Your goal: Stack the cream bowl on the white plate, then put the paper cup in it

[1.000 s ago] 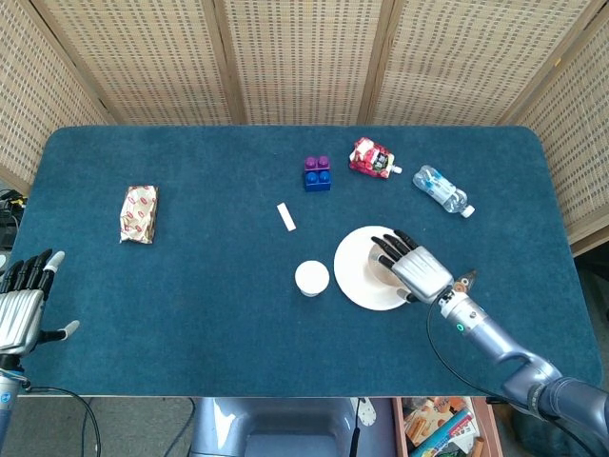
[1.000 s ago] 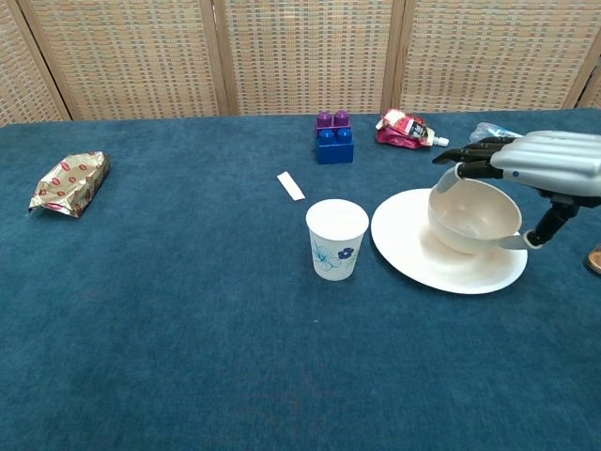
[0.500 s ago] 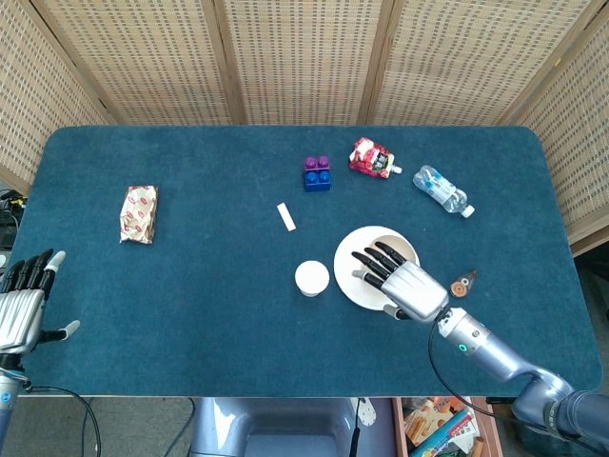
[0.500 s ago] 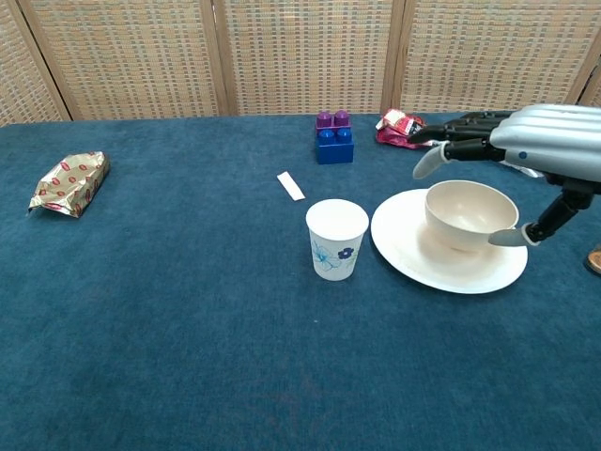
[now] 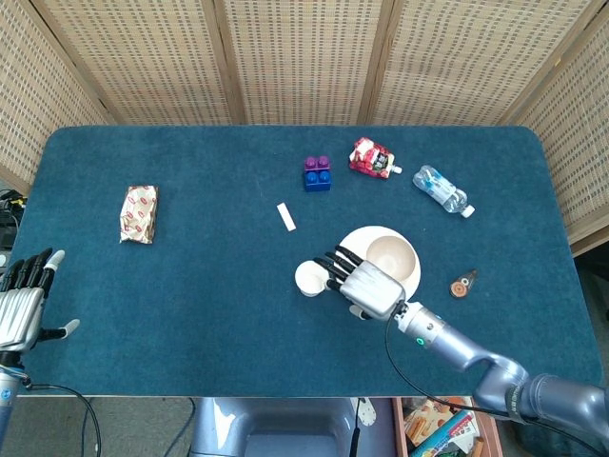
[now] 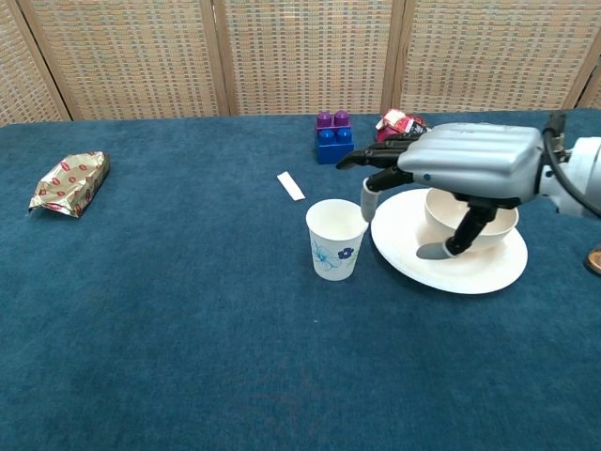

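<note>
Covering the table (image 5: pixel 190 314) is a dark blue felt-like cloth; woven wicker screen panels (image 5: pixel 295 57) close it in at the back and both sides.

Cream bowl (image 5: pixel 392 259) sits upright on the white plate (image 5: pixel 354 244), toward the plate's right side in chest view. Paper cup (image 6: pixel 336 239) stands upright on the cloth just left of the plate, rim up, blue flower print facing the chest camera; cup and plate look nearly touching, can't tell if they do.

Right hand (image 5: pixel 364 286) hovers palm-down over the plate's left half, fingers (image 6: pixel 368 159) spread and stretched toward the cup, thumb hanging down in front of the bowl. Holding nothing. Fingertips are above or just beside the cup rim; contact can't be resolved. Right forearm runs off toward the lower right corner in head view.

Left hand (image 5: pixel 24 300) is at the table's left edge, well away from everything, fingers apart, empty.

Other items: gold snack packet (image 5: pixel 139 213) far left, purple-and-blue toy block (image 5: pixel 317 174), red pouch (image 5: pixel 369 157), plastic bottle (image 5: pixel 442 190) lying on its side, small white strip (image 5: pixel 286 217), small brown object (image 5: pixel 463 285) right of the plate.
</note>
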